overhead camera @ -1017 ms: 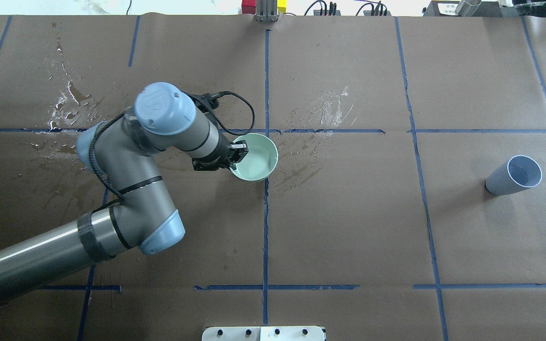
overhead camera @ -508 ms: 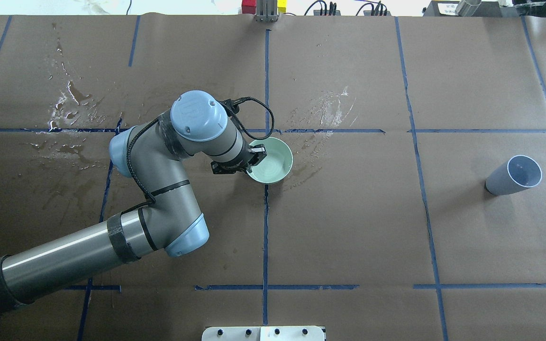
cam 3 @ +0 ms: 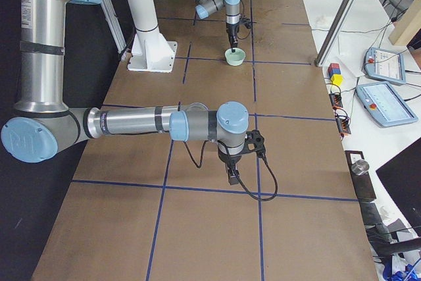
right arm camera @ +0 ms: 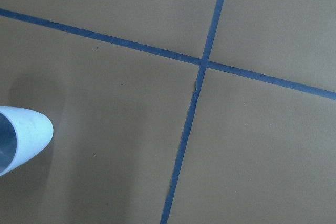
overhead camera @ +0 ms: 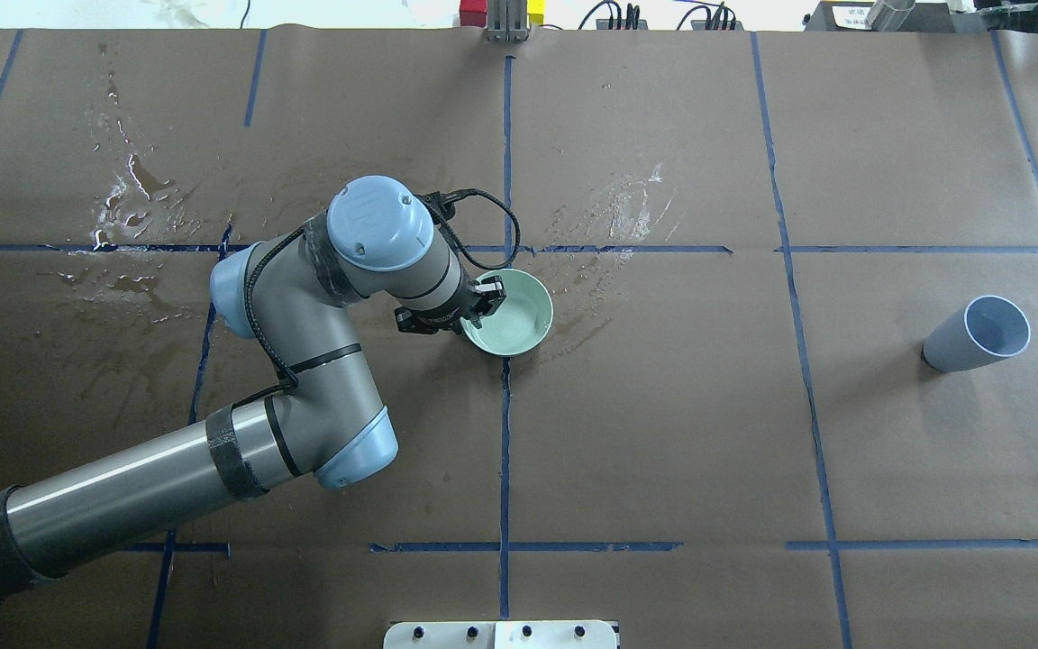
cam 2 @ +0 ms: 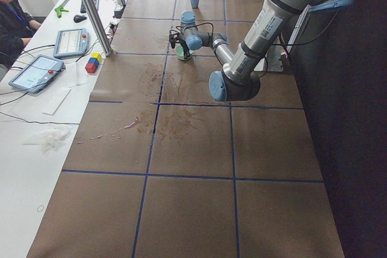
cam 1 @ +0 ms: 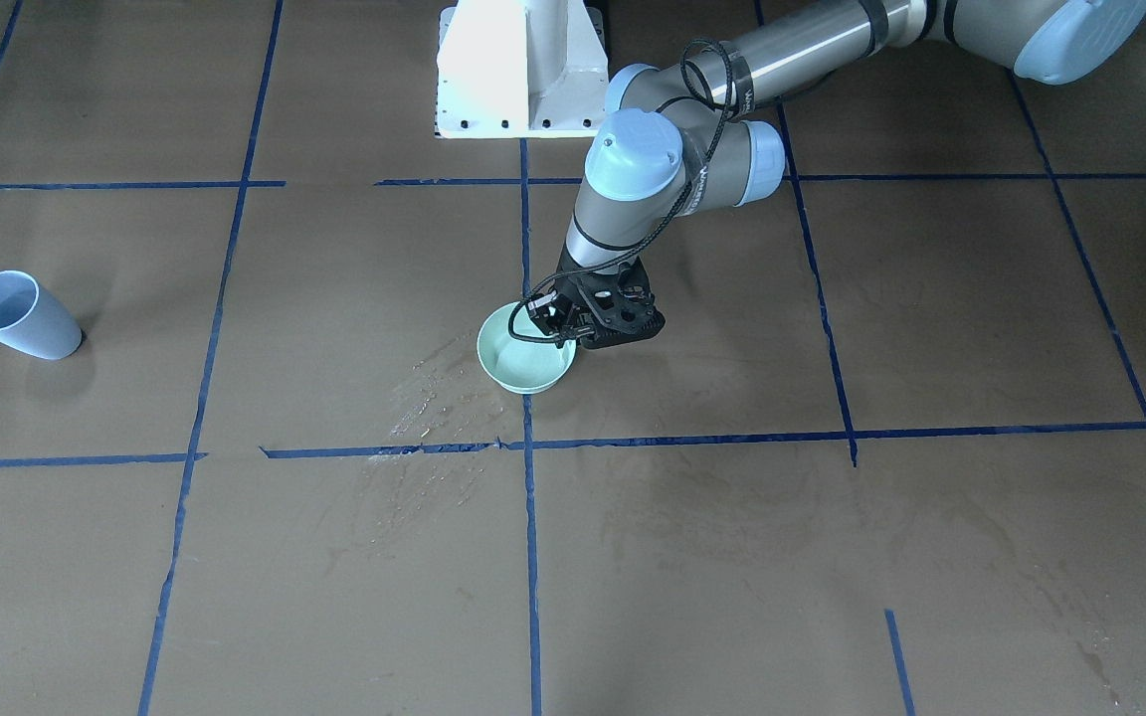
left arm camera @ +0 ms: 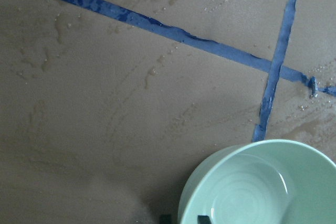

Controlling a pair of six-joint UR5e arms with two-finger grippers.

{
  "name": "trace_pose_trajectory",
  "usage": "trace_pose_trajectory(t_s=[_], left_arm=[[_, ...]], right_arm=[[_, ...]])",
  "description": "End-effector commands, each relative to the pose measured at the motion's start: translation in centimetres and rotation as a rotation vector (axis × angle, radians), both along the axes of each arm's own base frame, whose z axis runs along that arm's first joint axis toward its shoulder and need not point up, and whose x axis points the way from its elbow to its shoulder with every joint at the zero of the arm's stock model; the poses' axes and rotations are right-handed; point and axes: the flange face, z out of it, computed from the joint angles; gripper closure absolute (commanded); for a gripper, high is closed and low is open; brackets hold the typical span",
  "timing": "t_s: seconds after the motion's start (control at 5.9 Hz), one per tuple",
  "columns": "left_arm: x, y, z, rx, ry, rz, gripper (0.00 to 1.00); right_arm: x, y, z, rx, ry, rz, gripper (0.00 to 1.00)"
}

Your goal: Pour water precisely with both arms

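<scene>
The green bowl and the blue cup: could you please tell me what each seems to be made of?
The green bowl looks glossy, perhaps glazed ceramic or melamine: sharp highlights, faint concentric rings inside. The blue cup is probably matte plastic: thin rim, even dull colour.

Left gripper (cam 1: 555, 323) has its jaws on the mint bowl (cam 1: 518, 366) rim, middle of the desk (cam 1: 832, 547); pale blue cup (cam 1: 14, 316) sits well apart.
</scene>
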Motion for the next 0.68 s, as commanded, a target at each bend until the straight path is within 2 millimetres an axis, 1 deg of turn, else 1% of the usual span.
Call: trace_pose_trajectory(t_s=[0.0,0.17,0.34,0.51], left_arm=[[-3.4,-0.2,-0.3,0.033,-0.050,0.025,0.00],[-8.5,1.4,-1.6,0.101,-0.118,0.092,0.00],[-14.0,2.4,-1.2,0.134,-0.157,0.142,0.00],[-19.1,3.1,-0.2,0.203,-0.141,0.202,0.00]], right_arm=[[-0.8,-0.1,-0.8,0.008,-0.047,-0.012,0.00],[-1.1,-1.0,-1.8,0.020,-0.072,-0.010,0.00],[-1.2,-1.0,-2.2,0.024,-0.076,-0.010,0.00],[-1.9,-1.1,-4.1,0.027,-0.083,0.007,0.00]])
